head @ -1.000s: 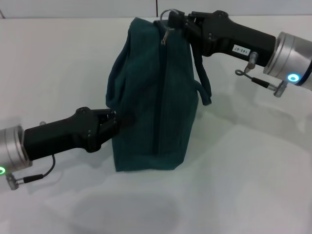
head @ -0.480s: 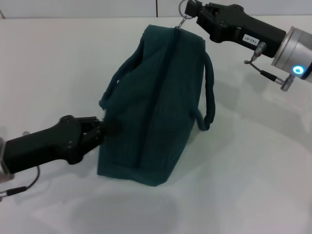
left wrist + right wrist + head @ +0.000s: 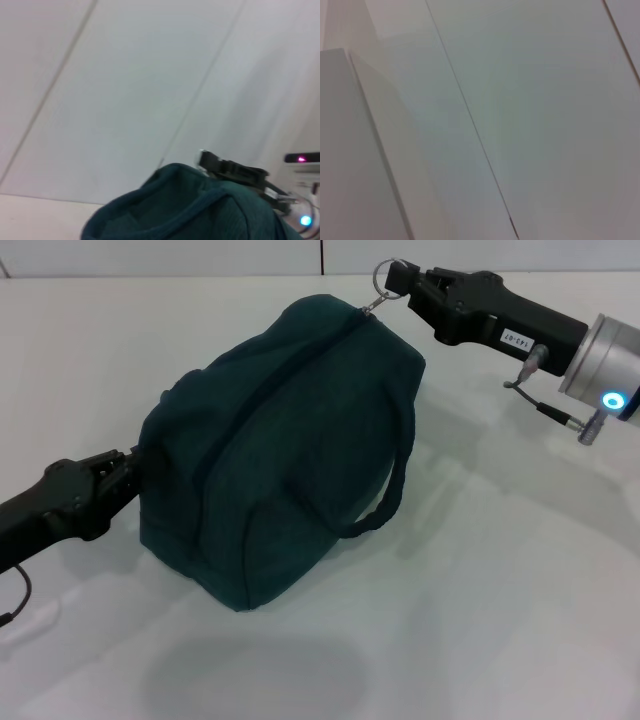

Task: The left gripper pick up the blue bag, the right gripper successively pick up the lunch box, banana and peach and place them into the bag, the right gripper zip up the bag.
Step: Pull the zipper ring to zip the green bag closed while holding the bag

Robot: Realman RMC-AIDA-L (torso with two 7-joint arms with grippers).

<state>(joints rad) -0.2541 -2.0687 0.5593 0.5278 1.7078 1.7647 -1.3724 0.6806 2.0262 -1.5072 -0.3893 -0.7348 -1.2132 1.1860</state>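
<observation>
White table (image 3: 520,600), plain pale wall behind: finishing the zip on the blue bag (image 3: 280,450).

Lying tilted on its side across the middle of the table, zip line running closed up to the far top corner, one loop handle (image 3: 385,495) drooping down the near face. Pinching the ring zip pull (image 3: 385,278) at that corner with the right claw (image 3: 410,285), fingers clamped on it. Bracing the opposite low end with the left claw (image 3: 125,468), closed on the fabric there. Judging the pull nearly at its stop: drawing straight along the zip line, releasing the left hold, avoiding an upward tug likely to lift or roll the bag further.
</observation>
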